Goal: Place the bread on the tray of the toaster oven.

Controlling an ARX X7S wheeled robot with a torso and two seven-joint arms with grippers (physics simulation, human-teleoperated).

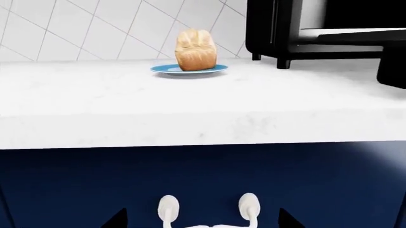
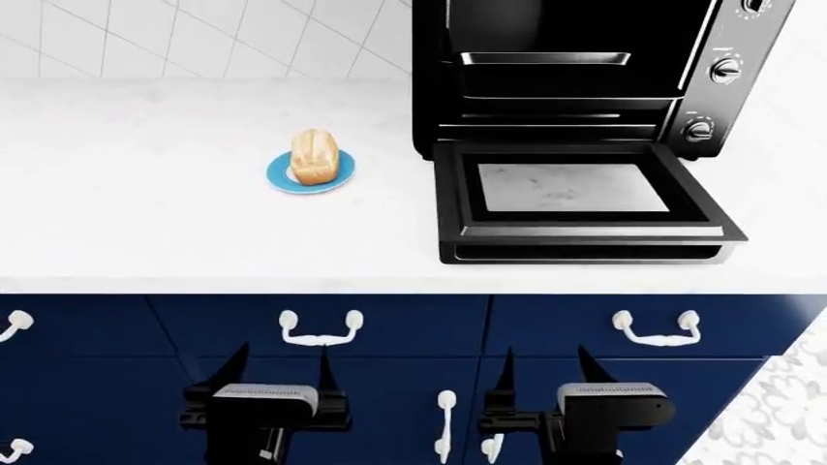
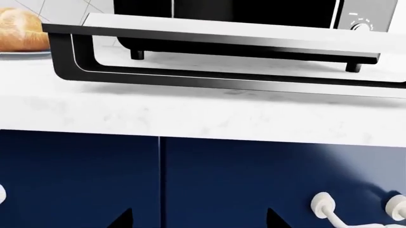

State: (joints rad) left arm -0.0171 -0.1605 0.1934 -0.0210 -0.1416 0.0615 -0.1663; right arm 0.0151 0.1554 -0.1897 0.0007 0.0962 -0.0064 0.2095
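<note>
While the bread [image 2: 314,156] sits upright on the blue plate [image 2: 310,175] at centre left, beside the toaster oven [image 2: 582,77], falls to the left gripper [image 2: 274,366], nearer, wide like the right gripper [image 2: 553,368], tray [image 2: 544,59] upper right.

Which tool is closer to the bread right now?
Left. The left tool sits low in front of the cabinets, nearly straight below the bread on its plate. The right tool hangs further right, below the toaster oven door.
</note>
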